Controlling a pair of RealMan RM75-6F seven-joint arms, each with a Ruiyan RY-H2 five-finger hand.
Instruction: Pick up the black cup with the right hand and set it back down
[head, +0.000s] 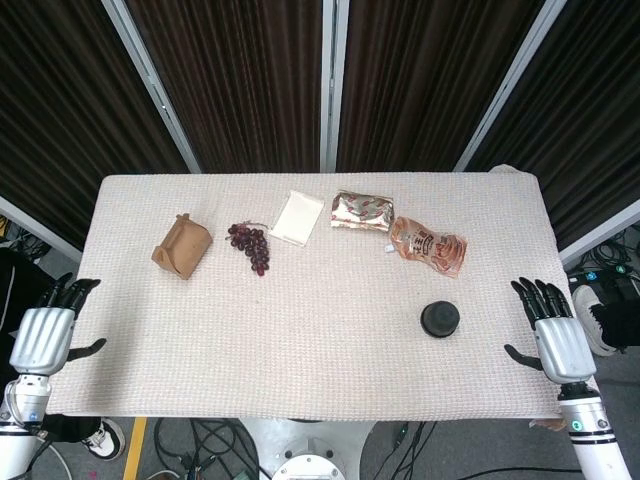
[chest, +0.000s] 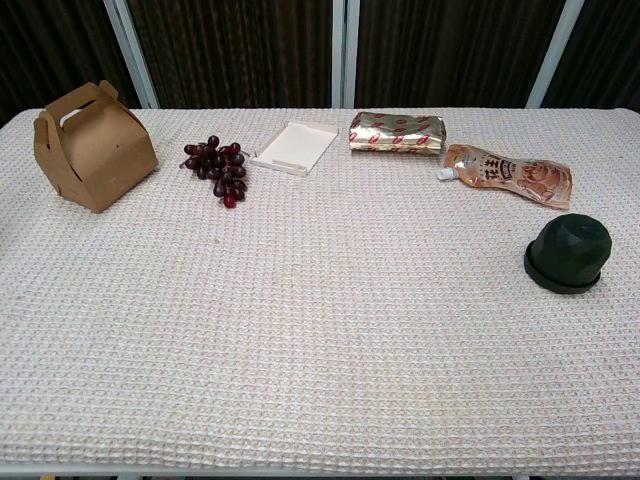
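On the table's (head: 320, 370) right side in the head view sat the black cup (head: 440, 319), upside down; the right hand (head: 556, 335) hovered nearby – fingers spread, empty; the left hand (head: 45, 330) likewise; in the chest view, the cup stood near a printed pouch (chest: 508, 174) – no hands visible.

The whole white cloth-covered table (head: 320, 350) is seen from high above in the head view. It is seen from low and close in the chest view, facing the dark curtains (chest: 240, 45). The tabletop is shared.

Both hands outside the chest view.
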